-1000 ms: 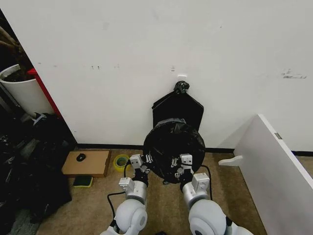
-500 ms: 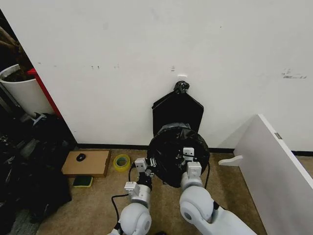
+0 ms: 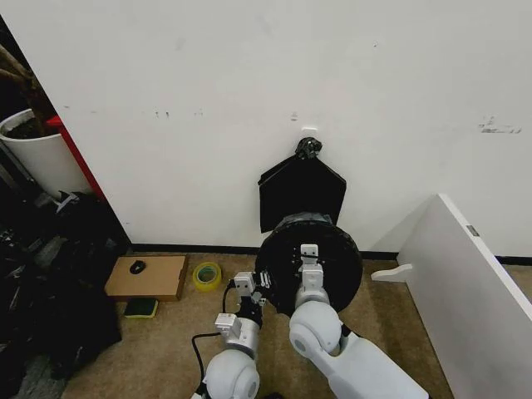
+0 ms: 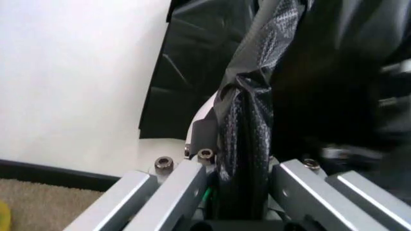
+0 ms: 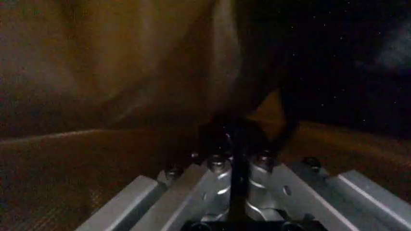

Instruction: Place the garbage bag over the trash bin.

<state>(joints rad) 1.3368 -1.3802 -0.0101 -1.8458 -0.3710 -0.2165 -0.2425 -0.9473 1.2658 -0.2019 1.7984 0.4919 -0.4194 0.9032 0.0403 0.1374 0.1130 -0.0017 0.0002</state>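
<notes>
The garbage bag point(image 3: 328, 274), glossy black and crinkled, is stretched over the round trash bin standing on the carpet by the wall. A sliver of the bin's white rim point(image 4: 204, 109) shows under the film in the left wrist view. My left gripper point(image 3: 253, 288) sits at the bin's left edge, shut on a fold of the bag point(image 4: 247, 139) at the rim. My right gripper point(image 3: 309, 252) reaches over the middle of the bin's mouth. In the right wrist view, the right gripper point(image 5: 236, 166) is shut on dark bag film.
A flat black bundle point(image 3: 302, 189) with a knotted top hangs on the wall behind the bin. To the left lie a yellow tape roll point(image 3: 206, 274), a cardboard box point(image 3: 158, 278), dark clutter and a white plant pot point(image 3: 37, 158). A white panel point(image 3: 465, 274) leans at the right.
My right arm has swung left and forward, its gripper now over the middle of the bin's mouth. The bag-covered bin has shifted slightly right. My left gripper followed, still at the left rim.
</notes>
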